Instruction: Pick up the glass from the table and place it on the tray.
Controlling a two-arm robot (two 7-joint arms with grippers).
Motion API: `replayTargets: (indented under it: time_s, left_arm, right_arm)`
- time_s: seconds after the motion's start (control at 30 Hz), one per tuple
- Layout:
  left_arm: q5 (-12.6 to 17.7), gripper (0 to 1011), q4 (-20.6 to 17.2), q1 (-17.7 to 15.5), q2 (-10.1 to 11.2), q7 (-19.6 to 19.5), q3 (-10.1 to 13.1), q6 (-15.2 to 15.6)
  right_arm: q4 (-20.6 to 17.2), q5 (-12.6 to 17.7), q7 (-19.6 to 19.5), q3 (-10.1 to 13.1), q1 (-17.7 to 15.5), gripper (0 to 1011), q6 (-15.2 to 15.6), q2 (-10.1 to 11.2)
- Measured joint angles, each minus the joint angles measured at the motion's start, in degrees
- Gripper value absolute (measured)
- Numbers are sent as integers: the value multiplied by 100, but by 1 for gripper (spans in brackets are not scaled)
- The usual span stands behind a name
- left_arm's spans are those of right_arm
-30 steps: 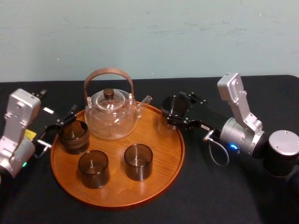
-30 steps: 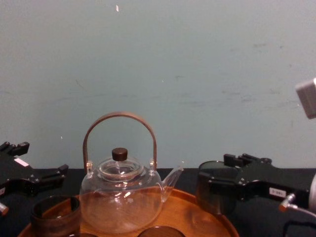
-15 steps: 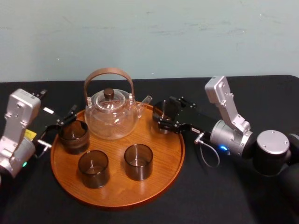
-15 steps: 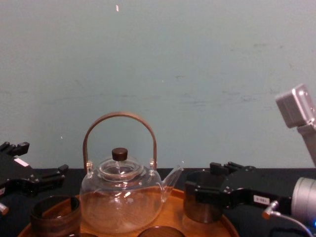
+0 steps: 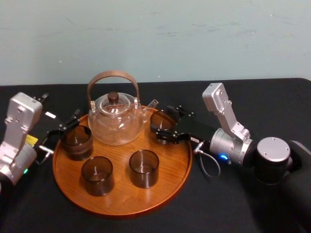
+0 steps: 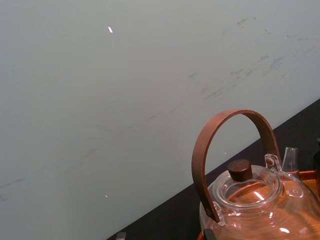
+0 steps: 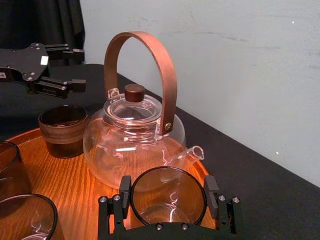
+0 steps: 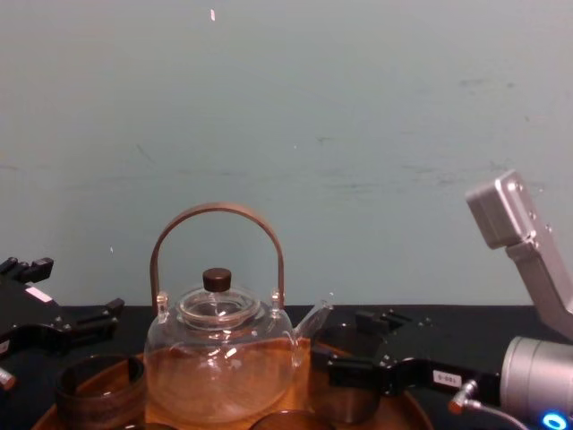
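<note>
A dark, see-through glass (image 5: 162, 122) (image 7: 167, 196) sits between the fingers of my right gripper (image 5: 163, 128) (image 7: 167, 200), which is shut on it. One finger (image 7: 125, 190) presses on each side. The glass hangs low over the back right part of the round orange-brown tray (image 5: 121, 209) (image 7: 75, 182), just beside the teapot's spout. I cannot tell whether its base touches the wood. In the chest view the glass (image 8: 345, 399) is level with the tray's rim (image 8: 407, 414). The black table (image 5: 218, 204) lies under the tray. My left gripper (image 5: 62, 130) (image 7: 79, 66) rests open at the tray's left edge.
A clear glass teapot (image 5: 115, 119) with a brown arched handle stands at the tray's back. Three more dark glasses stand on the tray: left (image 5: 76, 141), front left (image 5: 97, 174) and front middle (image 5: 144, 167). Bare wood shows at the tray's right front.
My right gripper has carried the glass leftward from over the tray's right rim to over the tray beside the spout, and lower. The left arm has not moved.
</note>
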Motion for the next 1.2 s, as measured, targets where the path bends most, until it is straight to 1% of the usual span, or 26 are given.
replayTargets:
  time_s: [0.33, 0.6, 1.2]
  left_arm:
    - [0, 1001, 0, 0, 0, 0, 0, 0]
    - [0, 1001, 0, 0, 0, 0, 0, 0]
    - [0, 1001, 0, 0, 0, 0, 0, 0]
  right_arm:
    - [95, -16, 28, -36, 31, 899, -32, -60]
    - [139, -39, -8, -46, 30, 899, 8, -79]
    - [103, -91, -87, -49, -33, 899, 28, -51]
